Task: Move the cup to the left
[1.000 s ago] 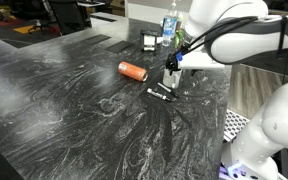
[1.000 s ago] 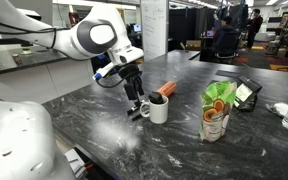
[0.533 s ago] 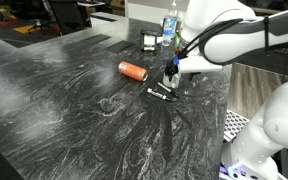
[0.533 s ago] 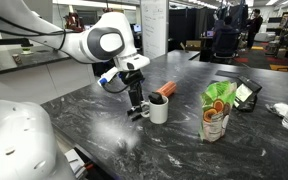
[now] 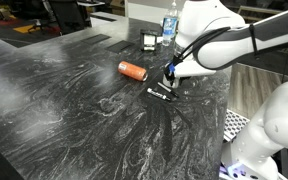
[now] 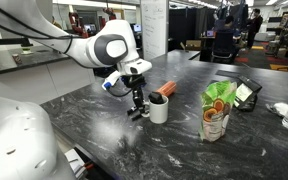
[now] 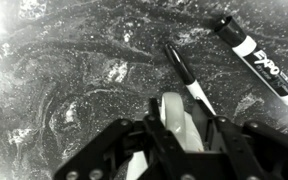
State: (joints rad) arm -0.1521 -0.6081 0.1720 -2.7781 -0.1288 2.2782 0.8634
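Observation:
The cup (image 6: 159, 109) is small and looks pale from the side; it stands on the dark marbled table (image 6: 104, 135) with the orange cylinder (image 6: 167, 90) lying just behind it. My gripper (image 6: 137, 101) reaches straight down at the cup's near side. In the wrist view the gripper (image 7: 184, 123) has its fingers close against both sides of a whitish part of the cup (image 7: 174, 113). In an exterior view the gripper (image 5: 170, 74) hides most of the cup, and the orange cylinder (image 5: 132, 70) lies apart to the left.
A thin black pen (image 7: 184, 75) and a capped Expo marker (image 7: 259, 60) lie on the table just beyond the jaws. A snack bag (image 6: 217, 110), a small dark stand (image 6: 244, 93) and a water bottle (image 5: 170, 28) are further off. The table edge (image 5: 219, 140) is near the arm.
The jaws have come in from wide open to sit against the cup. The arm's wrist has turned and shifted slightly over the cup. The cup and the cylinder have not moved.

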